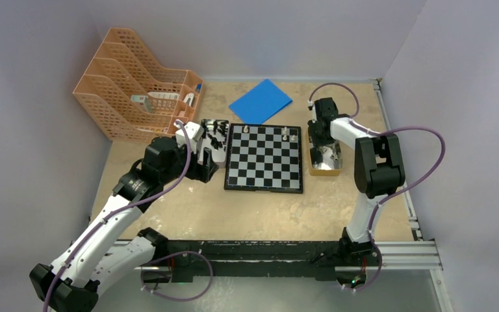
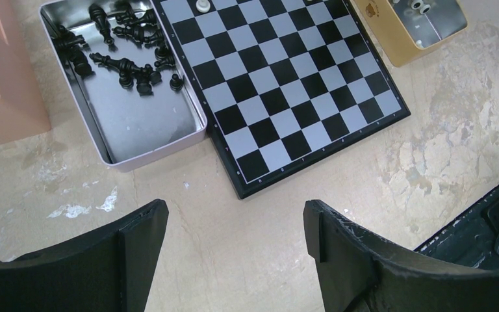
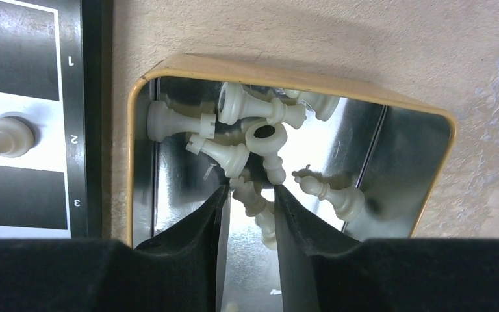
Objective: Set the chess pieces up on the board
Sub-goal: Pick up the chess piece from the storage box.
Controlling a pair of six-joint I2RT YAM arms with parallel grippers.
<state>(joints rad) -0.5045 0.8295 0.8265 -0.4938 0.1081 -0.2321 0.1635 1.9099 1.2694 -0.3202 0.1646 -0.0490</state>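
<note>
Several cream-white chess pieces (image 3: 247, 117) lie heaped in a yellow-rimmed tin (image 3: 286, 77) right of the board (image 1: 264, 158). Right tool (image 3: 250, 190) is inside, jaws narrow around one piece; grip can't tell. Left tool (image 2: 234, 214) is wide open, holding nothing, over the scuffed beige tabletop (image 2: 442, 149) near the board's near-left corner. Pale walls (image 1: 32, 58). Black pieces (image 2: 127, 65) lie in a silver tin (image 2: 143, 130) left of the board.

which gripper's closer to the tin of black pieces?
Left. The left gripper hovers just short of the black-piece tin; the right gripper is across the board, down in the yellow tin.
</note>
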